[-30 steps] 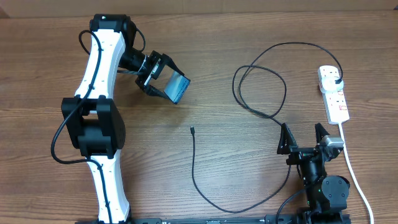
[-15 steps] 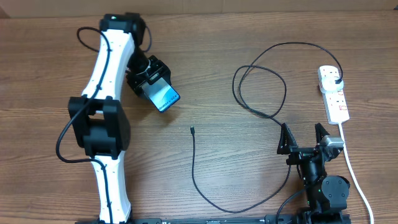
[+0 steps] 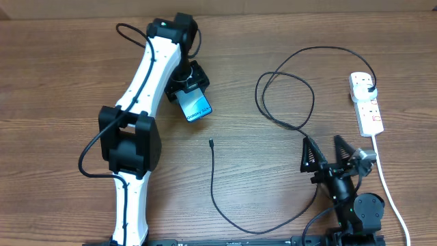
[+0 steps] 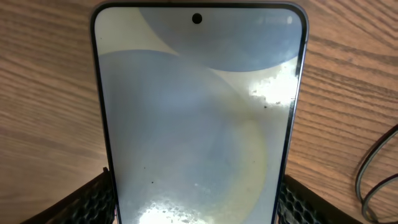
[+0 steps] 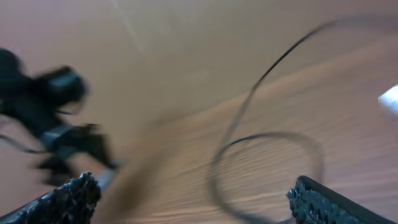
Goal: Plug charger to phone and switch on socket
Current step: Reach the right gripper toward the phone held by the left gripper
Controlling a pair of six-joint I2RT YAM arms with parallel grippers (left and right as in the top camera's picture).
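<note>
My left gripper (image 3: 189, 89) is shut on the phone (image 3: 196, 106), holding it above the table left of centre, lit blue screen up. In the left wrist view the phone (image 4: 199, 118) fills the frame between my fingers. The charger cable (image 3: 213, 179) lies on the table, its connector tip (image 3: 211, 143) just below the phone. It loops right (image 3: 285, 96) and up to its black plug (image 3: 369, 90) in the white socket strip (image 3: 367, 104) at the right edge. My right gripper (image 3: 328, 152) is open and empty near the front right. The right wrist view is blurred and shows the cable loop (image 5: 261, 155).
The socket's white cord (image 3: 388, 184) runs down the right side past my right arm. The left arm (image 3: 147, 75) stretches diagonally across the left half of the wooden table (image 3: 259, 41).
My left arm has lowered the phone, bringing it closer to the connector tip and turning its screen upward. My right gripper has tilted slightly to the left.
</note>
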